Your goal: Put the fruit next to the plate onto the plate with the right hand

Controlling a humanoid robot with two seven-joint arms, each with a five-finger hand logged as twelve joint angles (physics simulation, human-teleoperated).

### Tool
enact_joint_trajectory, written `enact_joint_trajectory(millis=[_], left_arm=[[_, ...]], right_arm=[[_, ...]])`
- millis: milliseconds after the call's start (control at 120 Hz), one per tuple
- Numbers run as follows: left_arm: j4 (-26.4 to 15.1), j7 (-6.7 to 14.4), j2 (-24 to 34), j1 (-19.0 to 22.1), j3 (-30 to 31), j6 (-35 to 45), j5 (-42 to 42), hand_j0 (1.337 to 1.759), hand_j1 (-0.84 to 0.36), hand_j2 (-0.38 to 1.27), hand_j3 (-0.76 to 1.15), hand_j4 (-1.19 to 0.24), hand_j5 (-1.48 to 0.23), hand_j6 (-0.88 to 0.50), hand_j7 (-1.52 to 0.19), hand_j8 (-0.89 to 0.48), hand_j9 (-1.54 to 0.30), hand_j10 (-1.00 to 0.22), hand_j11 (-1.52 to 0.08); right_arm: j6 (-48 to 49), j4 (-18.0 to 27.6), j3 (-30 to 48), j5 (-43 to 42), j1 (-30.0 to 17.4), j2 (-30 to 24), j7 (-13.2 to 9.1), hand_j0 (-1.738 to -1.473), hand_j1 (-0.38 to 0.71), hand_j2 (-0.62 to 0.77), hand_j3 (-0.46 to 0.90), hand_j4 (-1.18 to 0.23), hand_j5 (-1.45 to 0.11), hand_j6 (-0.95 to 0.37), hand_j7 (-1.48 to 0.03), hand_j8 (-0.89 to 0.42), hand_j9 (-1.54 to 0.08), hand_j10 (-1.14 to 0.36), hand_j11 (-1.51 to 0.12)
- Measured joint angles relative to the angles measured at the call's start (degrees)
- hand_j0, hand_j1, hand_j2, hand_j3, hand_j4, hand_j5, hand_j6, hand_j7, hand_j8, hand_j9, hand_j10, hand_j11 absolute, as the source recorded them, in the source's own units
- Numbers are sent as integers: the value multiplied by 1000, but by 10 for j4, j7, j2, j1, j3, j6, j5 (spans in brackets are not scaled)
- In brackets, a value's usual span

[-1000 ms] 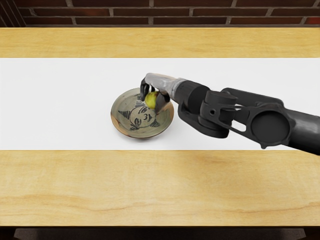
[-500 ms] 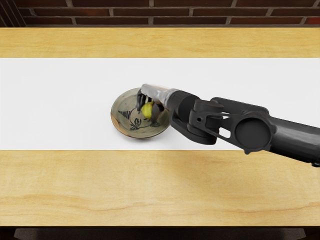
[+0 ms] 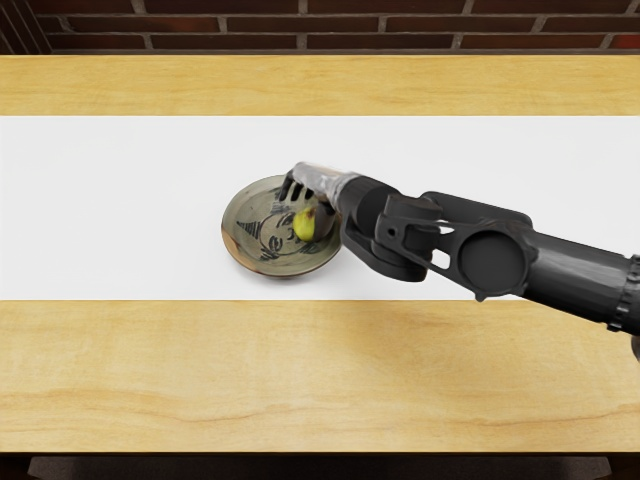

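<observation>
Fruit [image 3: 303,224], small and yellow, lies inside the plate [image 3: 240,240], on the right half of it, just under the right hand [image 3: 306,192]. The hand hovers over the far right part of the plate. Its fingers [image 3: 291,187] are loosely spread and point to the left and a little down, and they are apart from the fruit, so the hand holds nothing as far as I can see. A dark part of the hand, maybe the thumb, is just beside the right side of the fruit; I cannot tell if it touches. The palm is turned down and hidden from me.

The wrist and the thick dark forearm cover the right rim of the plate, so this rim is not visible. The plate is round and brownish with dark drawn figures, and part of the drawing is hidden under the hand and the fruit. The fruit is a bit blurred, and its kind is hard to make out.

The right arm [image 3: 500,262] comes in from the right edge and runs to the left and slightly upward, low over the table, with a big round joint in the middle. Its upper part is cut off at the edge of the picture.

The plate stands on a white strip [image 3: 120,200] which crosses the wooden table [image 3: 300,380] from side to side. Behind the table there is a brick wall [image 3: 300,25], only its lowest rows.
</observation>
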Motion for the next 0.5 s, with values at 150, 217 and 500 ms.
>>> enact_joint_trajectory(millis=[150,217,500], left_arm=[[0,0,0,0,0,0,0,1658,349,0,0,0,0,0,0,0,0,0,0],[0,0,0,0,0,0,0,1658,349,0,0,0,0,0,0,0,0,0,0],[0,0,0,0,0,0,0,1658,349,0,0,0,0,0,0,0,0,0,0]], right_arm=[[0,19,13,3,3,-11,0,-1657,61,-24,0,-363,-496,-343,-482,-318,-493,-347,-492],[1,45,26,15,6,-33,0,-1658,53,-35,0,-351,-473,-336,-463,-319,-471,-339,-470],[20,142,72,93,19,-147,0,-1658,29,-54,0,-321,-420,-318,-417,-313,-419,-318,-419]])
